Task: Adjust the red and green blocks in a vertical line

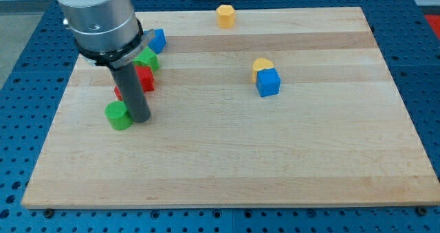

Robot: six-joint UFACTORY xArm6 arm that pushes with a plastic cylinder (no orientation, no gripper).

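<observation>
My tip rests on the wooden board at the view's left, touching the right side of a green cylinder block. Just above it, behind the rod, sits a red block, partly hidden; a sliver of red also shows left of the rod. A second green block lies above the red one, partly covered by the arm's body. The green, red and green blocks form a rough line running from the view's top to bottom.
A blue block sits next to the upper green block. A yellow hexagonal block lies at the board's top edge. A yellow heart-shaped block touches a blue cube right of centre. The wooden board ends near the blocks' left.
</observation>
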